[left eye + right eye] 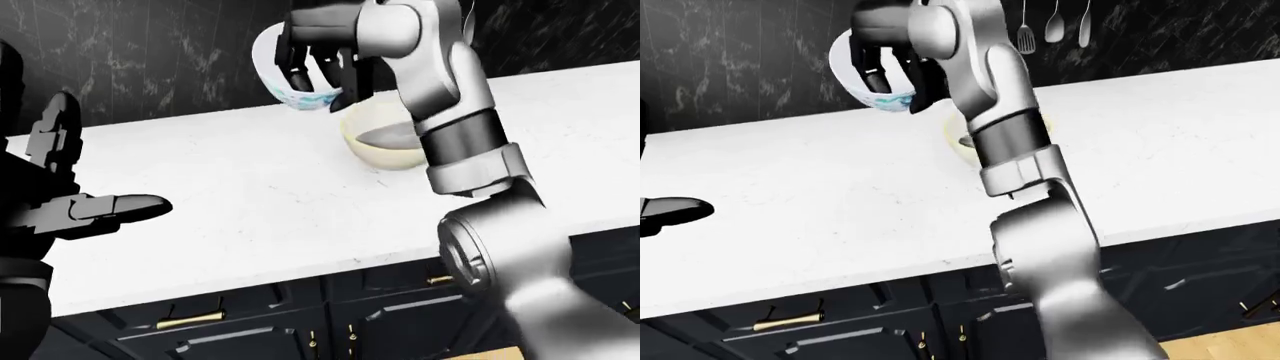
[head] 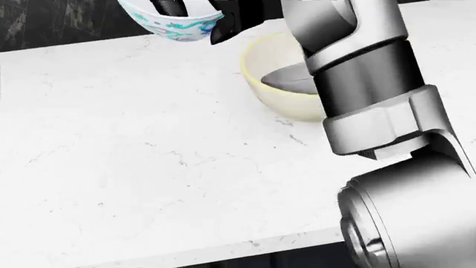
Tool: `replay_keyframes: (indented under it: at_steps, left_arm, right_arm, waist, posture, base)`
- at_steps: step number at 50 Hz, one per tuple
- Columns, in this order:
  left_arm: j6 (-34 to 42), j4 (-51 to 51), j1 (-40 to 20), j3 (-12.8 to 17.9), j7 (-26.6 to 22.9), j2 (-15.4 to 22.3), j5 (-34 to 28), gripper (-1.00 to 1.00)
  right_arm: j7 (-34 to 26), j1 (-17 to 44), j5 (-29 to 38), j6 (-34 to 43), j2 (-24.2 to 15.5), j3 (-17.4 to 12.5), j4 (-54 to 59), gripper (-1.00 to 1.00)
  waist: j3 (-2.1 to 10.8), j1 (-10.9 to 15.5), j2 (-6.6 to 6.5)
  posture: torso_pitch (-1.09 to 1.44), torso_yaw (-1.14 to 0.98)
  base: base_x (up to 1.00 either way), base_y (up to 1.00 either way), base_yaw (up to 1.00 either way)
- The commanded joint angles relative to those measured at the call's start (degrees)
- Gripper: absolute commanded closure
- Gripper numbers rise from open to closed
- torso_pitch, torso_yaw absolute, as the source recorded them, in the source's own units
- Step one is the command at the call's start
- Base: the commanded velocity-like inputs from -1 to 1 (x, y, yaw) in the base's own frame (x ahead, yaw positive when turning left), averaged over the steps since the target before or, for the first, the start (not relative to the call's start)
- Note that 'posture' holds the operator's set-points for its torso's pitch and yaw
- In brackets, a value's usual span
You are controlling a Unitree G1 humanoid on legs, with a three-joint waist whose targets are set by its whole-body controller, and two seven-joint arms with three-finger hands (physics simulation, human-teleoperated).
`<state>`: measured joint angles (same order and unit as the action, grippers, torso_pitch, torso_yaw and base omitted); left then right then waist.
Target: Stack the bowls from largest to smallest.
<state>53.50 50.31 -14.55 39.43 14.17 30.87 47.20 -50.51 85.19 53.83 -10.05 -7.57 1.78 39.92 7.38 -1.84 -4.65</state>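
Observation:
A small white bowl with a blue-green pattern (image 1: pixel 288 75) hangs in the air, tilted, with my right hand (image 1: pixel 322 71) shut on its rim. It is above and just left of the large cream bowl (image 1: pixel 390 156) on the white counter. A grey bowl (image 2: pixel 292 81) lies nested inside the cream one, and my right forearm hides part of both. In the head view the patterned bowl (image 2: pixel 176 23) sits at the top edge. My left hand (image 1: pixel 95 206) hovers open at the left of the left-eye view, low over the counter and holding nothing.
The white marble counter (image 1: pixel 250 195) runs across the view, with a dark marble wall behind it. Dark cabinets with brass handles (image 1: pixel 785 321) stand below the edge. Utensils (image 1: pixel 1055 22) hang on the wall at the upper right.

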Motion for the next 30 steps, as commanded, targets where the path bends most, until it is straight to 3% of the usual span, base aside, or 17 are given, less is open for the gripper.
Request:
replay_keyframes:
  at_steps: [1, 7, 13, 23, 30]
  left_arm:
    - [-0.7, 1.2, -1.6, 0.8, 1.3, 1.6, 1.6, -1.00]
    - [-1.7, 0.2, -1.2, 0.9, 1.4, 2.5, 2.1, -1.00]
    - [-1.8, 0.0, -0.9, 2.1, 1.8, 3.4, 3.6, -1.00]
    - [-2.0, 0.8, 0.0, 2.9, 3.0, 4.0, 5.7, -1.00]
    - [-3.1, 0.7, 1.0, 1.2, 1.9, 2.9, 3.6, -1.00]
  right_arm:
    - [3.8, 3.3, -0.7, -1.2, -1.7, -0.5, 3.4, 1.00]
    - [7.7, 10.9, 0.8, -2.5, -7.2, -0.4, 18.6, 0.98]
    - [7.6, 13.8, 4.9, -3.5, -9.6, 0.9, 23.4, 0.98]
    - [6.1, 11.6, 9.4, -4.8, -11.5, 0.5, 24.2, 0.99]
    - [7.7, 9.2, 11.8, -5.1, -11.2, 0.8, 25.4, 1.00]
  waist:
    - [0.72, 0.0, -0.49]
    - [0.76, -0.2, -0.67]
    - [0.27, -0.3, -0.90]
    - [0.00, -0.4, -0.82]
    - [0.22, -0.3, -0.74]
  posture:
    - [-0.24, 0.00]
    - [-0.24, 0.00]
    - [-0.24, 0.00]
    - [-0.24, 0.00]
    - [-0.24, 0.00]
  base:
    - [0.00, 0.00, 0.00]
    - [0.00, 0.00, 0.00]
    - [0.00, 0.00, 0.00]
    - [0.00, 0.00, 0.00]
    - [0.00, 0.00, 0.00]
